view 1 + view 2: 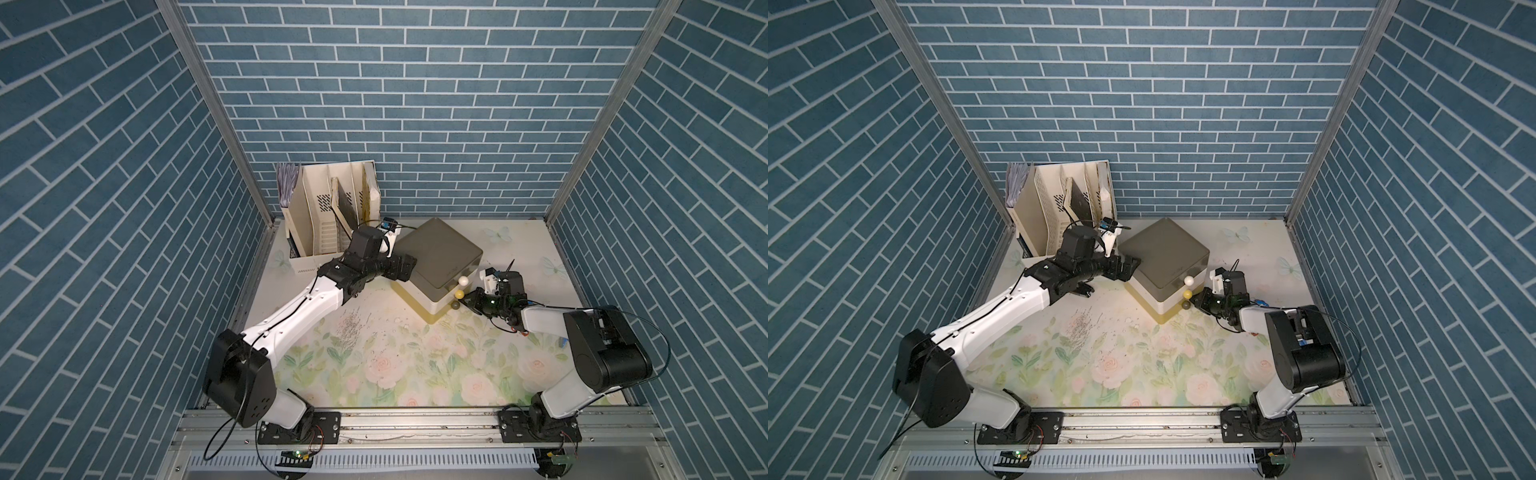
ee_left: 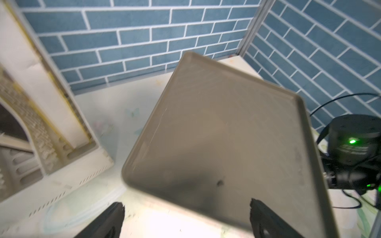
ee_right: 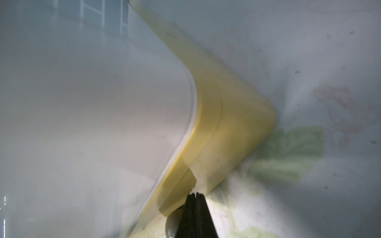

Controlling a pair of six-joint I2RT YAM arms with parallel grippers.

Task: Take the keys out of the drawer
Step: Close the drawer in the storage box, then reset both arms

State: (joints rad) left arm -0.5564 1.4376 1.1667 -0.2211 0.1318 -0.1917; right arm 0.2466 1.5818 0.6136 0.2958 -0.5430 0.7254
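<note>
1. A back wall (image 1: 415, 104) and two side walls (image 1: 83, 208), all papered in a blue brick pattern with white joints, enclose the worktop on three sides.
2. Aluminium corner posts (image 1: 216, 112) rise at the worktop's two far corners, where the walls meet.
3. The worktop (image 1: 395, 365) carries a pale print of pink roses and green leaves, with printed butterflies (image 1: 496, 235) near its far edge. Dark specks (image 1: 353, 328) mark its middle.
4. A cream file organizer (image 1: 307, 232) stands in the far left corner, with papers (image 1: 287, 183) in its leftmost slot.
5. An aluminium rail (image 1: 415, 424) runs along the near edge.

Drawer box (image 1: 440, 249) blocks ctr, file rack (image 1: 311, 224) back-L; table (image 1: 415, 374) front free.
</note>
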